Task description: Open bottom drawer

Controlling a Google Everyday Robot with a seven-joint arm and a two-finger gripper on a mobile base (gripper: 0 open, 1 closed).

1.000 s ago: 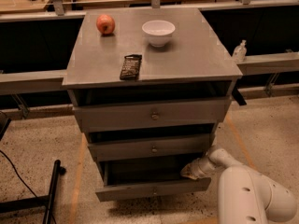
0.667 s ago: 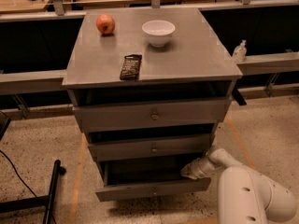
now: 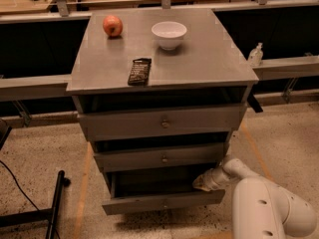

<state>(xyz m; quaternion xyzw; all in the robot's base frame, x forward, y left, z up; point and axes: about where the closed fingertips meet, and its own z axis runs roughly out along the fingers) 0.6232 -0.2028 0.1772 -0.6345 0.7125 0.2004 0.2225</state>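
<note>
one camera view, from above and in front. a grey metal-look cabinet [image 3: 209,59] with three drawer fronts stands on a speckled floor [image 3: 40,158]. the grey bottom drawer [image 3: 159,202], lowest and narrowest of the three, stands pulled out beyond the mid-sized grey drawer front [image 3: 129,159] and the widest grey drawer front [image 3: 124,126] above it, its dark interior showing. the robot's white arm [image 3: 264,208] enters from the lower right. its beige-tipped gripper [image 3: 203,182] sits at the right end of the bottom drawer, just above the front's upper edge and below the mid-sized front. whether the gripper is released or clenched cannot be told. on the cabinet top lie a red apple [image 3: 112,25], a white round bowl [image 3: 169,34] and, near the front edge, a dark rectangular packet [image 3: 140,71].
</note>
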